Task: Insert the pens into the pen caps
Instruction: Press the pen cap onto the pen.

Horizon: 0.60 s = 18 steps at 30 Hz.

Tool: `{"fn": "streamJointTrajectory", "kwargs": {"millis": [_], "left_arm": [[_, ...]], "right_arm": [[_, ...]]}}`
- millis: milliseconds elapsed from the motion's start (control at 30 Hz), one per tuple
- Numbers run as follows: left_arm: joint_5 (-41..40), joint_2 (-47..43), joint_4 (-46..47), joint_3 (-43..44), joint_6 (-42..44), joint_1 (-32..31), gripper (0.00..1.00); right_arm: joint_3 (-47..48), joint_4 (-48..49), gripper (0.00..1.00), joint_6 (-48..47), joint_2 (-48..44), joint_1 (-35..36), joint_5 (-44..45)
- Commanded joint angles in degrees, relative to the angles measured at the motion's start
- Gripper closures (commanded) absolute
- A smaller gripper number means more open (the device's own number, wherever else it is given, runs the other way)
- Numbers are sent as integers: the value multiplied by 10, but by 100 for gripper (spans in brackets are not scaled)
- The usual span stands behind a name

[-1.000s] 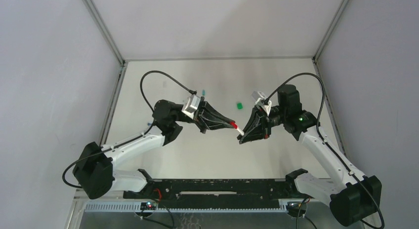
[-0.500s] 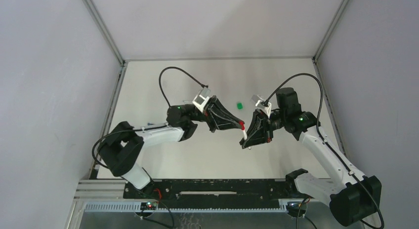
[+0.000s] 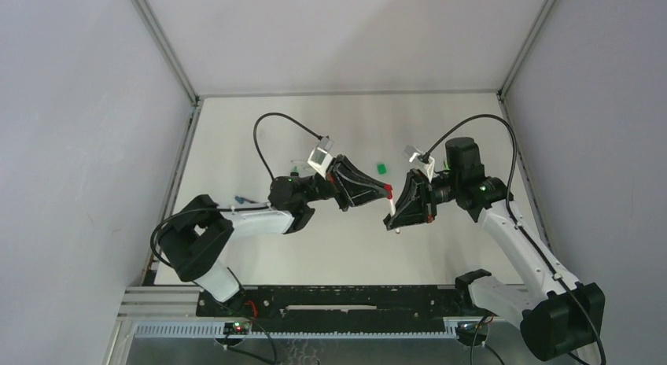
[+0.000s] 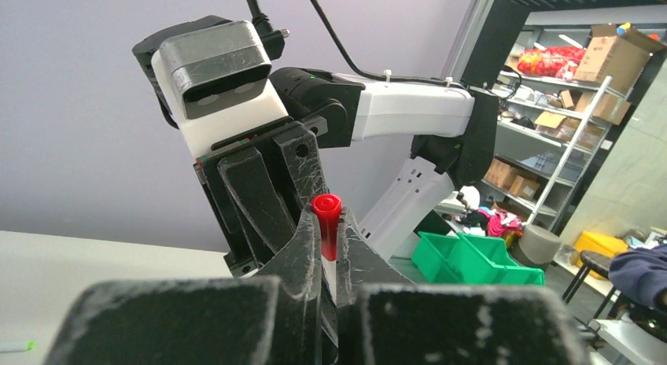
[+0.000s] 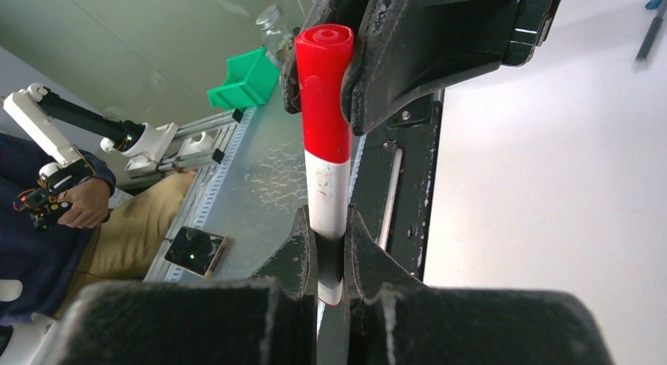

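A white pen (image 3: 392, 212) with a red cap (image 3: 388, 192) on its upper end hangs in the air between my two grippers, above the table. My left gripper (image 3: 385, 194) is shut on the red cap, seen in the left wrist view (image 4: 326, 223) between its own jaws (image 4: 326, 217). My right gripper (image 3: 392, 217) is shut on the white barrel (image 5: 325, 188), lower down. In the right wrist view the red cap (image 5: 322, 90) sits over the barrel's end, with the left gripper's fingers (image 5: 409, 58) clamped on it.
A small bright green cap (image 3: 381, 168) lies on the table behind the grippers. A slim teal-tipped pen (image 3: 244, 200) lies at the left near the left arm; a dark pen (image 5: 651, 28) shows at the right wrist view's top right. A green-tipped pen (image 4: 16, 346) lies on the table.
The left arm has folded in and its gripper has carried the red cap to the right. The right gripper has stayed almost still. Cap and pen end have come together.
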Motion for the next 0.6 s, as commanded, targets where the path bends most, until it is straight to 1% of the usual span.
{"fn": "streamJointTrajectory", "kwargs": {"millis": [0,100,233,267,333,400,500,567], "left_arm": [[211,49,-52,-47,-3,-82,100],[193,47,-52,-48,-2,-84,100],[156,20,-52,-51,1,-72,93],[145,9,-52,-55,2,-65,88],[127,-19,-52,-64,7,-51,81],[116,-51,-52,-79,13,-35,68],[121,-81,-53,-94,23,-16,52],[126,-93,-53,-103,30,-7,45]], "right_arm": [[98,85,100,1,-4,-18,10],[98,69,100,-14,8,-9,24],[99,-24,100,-108,27,21,68],[98,-34,100,-117,31,21,70],[98,-47,100,-125,38,18,68],[98,-53,100,-128,41,14,57],[98,-65,100,-140,44,12,41],[98,-73,100,-148,45,13,35]]}}
